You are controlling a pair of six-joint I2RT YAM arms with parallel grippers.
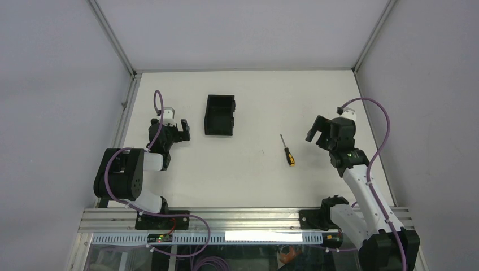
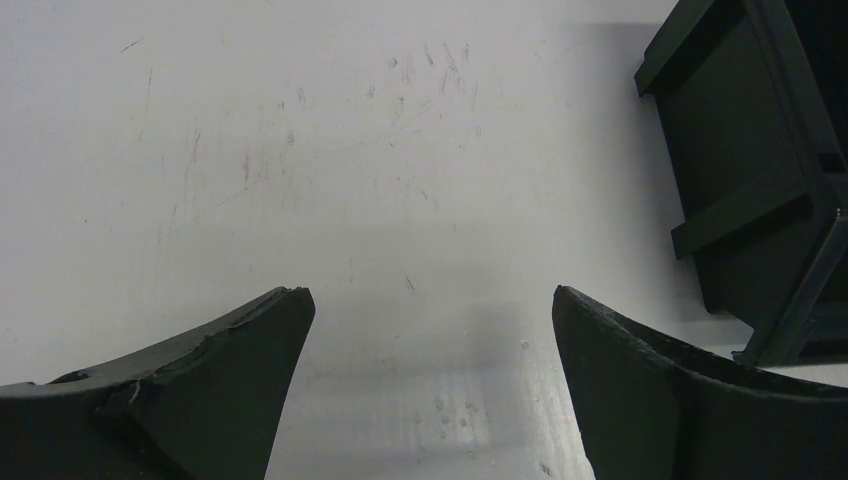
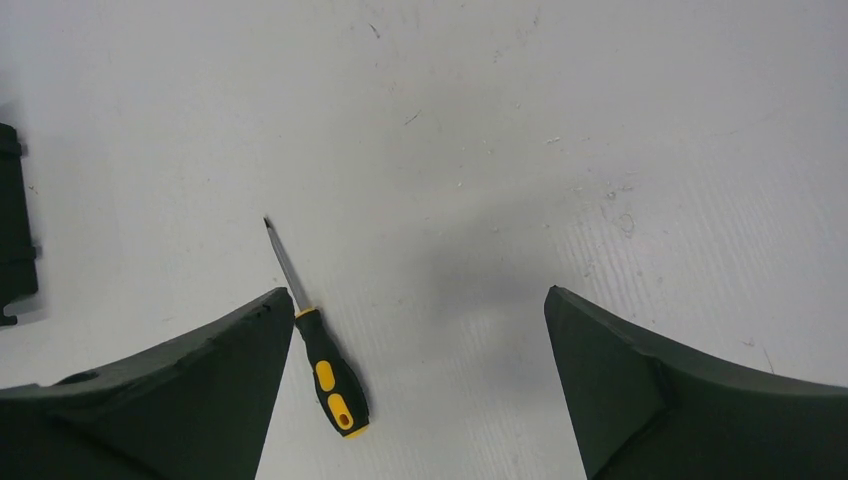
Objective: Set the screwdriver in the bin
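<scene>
The screwdriver, with a thin shaft and a black-and-yellow handle, lies flat on the white table, tip toward the back. In the right wrist view the screwdriver lies just inside my left finger. My right gripper is open and empty, above the table to the right of the screwdriver; in its own view the right gripper frames the screwdriver's handle, by the left finger. The black open-top bin stands at the back centre-left. My left gripper is open and empty, left of the bin. The bin's wall shows at the right of the left wrist view, beside the left gripper.
An aluminium frame rail runs along the near table edge. Grey enclosure walls and metal posts bound the table on the left, back and right. Purple cables loop from both wrists.
</scene>
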